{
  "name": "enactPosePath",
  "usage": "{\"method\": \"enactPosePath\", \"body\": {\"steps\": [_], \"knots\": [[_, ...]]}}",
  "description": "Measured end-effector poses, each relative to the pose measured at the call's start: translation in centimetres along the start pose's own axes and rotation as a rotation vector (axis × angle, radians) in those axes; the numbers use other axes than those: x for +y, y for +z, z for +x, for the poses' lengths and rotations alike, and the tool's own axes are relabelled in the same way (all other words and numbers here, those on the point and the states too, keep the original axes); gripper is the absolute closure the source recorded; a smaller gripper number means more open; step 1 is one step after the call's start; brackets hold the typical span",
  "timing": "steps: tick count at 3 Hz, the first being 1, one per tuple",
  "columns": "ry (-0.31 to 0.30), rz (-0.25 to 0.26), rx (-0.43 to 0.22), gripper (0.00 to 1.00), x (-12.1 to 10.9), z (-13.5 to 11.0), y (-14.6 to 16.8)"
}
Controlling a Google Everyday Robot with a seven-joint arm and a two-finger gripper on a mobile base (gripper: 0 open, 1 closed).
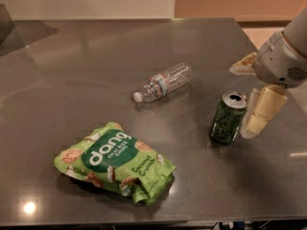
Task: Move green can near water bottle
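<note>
The green can (228, 118) stands upright on the grey table (72, 71), at the right, with its silver top open. The water bottle (164, 82) lies on its side near the table's middle, its white cap pointing to the lower left, about a can's length up and left of the can. My gripper (253, 89) comes in from the right edge and is open. One cream finger (263, 110) hangs just right of the can, close beside it; the other (242, 64) is behind and above it. Nothing is held.
A bright green "dang" chips bag (115, 161) lies at the front left. The table's right edge runs just behind my arm (283, 56), and its front edge is at the bottom of the view.
</note>
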State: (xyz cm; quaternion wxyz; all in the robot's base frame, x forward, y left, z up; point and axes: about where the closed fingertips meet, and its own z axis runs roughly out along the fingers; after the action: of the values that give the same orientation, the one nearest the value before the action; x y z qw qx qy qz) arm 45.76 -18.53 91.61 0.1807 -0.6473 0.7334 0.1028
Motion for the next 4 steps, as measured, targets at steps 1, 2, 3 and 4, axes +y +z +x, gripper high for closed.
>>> {"method": "enactPosePath", "body": {"steps": [1, 2, 3, 4], "knots": [[-0.012, -0.018, -0.027, 0.00, 0.10, 0.47, 0.89], [-0.018, -0.036, -0.045, 0.00, 0.21, 0.62, 1.43], [-0.022, -0.053, -0.059, 0.16, 0.41, 0.42, 1.74], [-0.025, -0.066, -0.071, 0.39, 0.68, -0.09, 1.86]]}}
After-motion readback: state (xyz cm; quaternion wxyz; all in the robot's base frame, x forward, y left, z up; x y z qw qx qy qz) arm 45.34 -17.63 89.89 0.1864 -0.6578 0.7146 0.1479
